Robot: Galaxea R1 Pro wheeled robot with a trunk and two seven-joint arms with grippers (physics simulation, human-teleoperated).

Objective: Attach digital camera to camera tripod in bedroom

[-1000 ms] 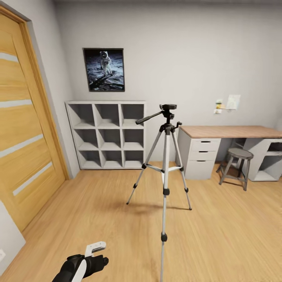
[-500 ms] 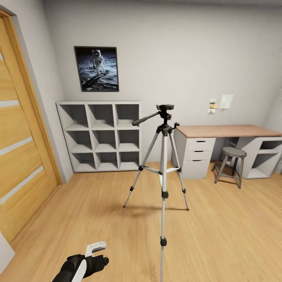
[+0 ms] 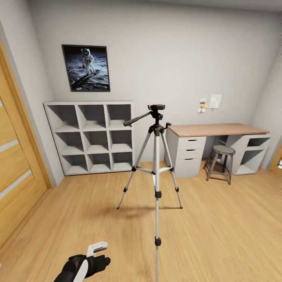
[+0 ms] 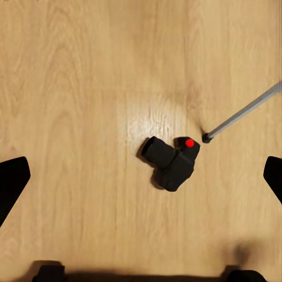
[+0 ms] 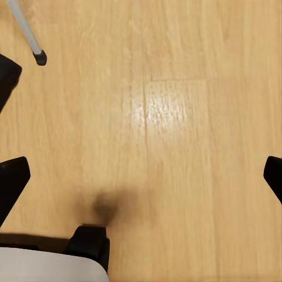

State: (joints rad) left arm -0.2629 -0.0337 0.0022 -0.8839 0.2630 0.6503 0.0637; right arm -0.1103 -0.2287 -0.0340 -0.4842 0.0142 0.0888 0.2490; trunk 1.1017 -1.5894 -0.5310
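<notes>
The camera tripod (image 3: pixel 156 164) stands on the light wood floor in the middle of the bedroom, silver legs spread, black pan head (image 3: pixel 156 107) with its handle on top. In the left wrist view the digital camera (image 4: pixel 173 163), black with a red button, lies on the floor beside one tripod foot (image 4: pixel 207 138). My left gripper (image 4: pixel 143 179) hangs well above it, open, fingers (image 4: pixel 12 182) far apart. My right gripper (image 5: pixel 143 179) is open over bare floor, with another tripod foot (image 5: pixel 40 57) in view. My left arm (image 3: pixel 84 264) shows low in the head view.
White cube shelves (image 3: pixel 91 137) stand against the back wall under an astronaut poster (image 3: pixel 86 67). A desk with drawers (image 3: pixel 211 145) and a round stool (image 3: pixel 221 162) are at the right. A wooden door (image 3: pixel 15 172) lines the left wall.
The whole head view has shifted, so shelves, tripod and desk sit further left in the picture; the camera moved, not the things. My left arm keeps its pose.
</notes>
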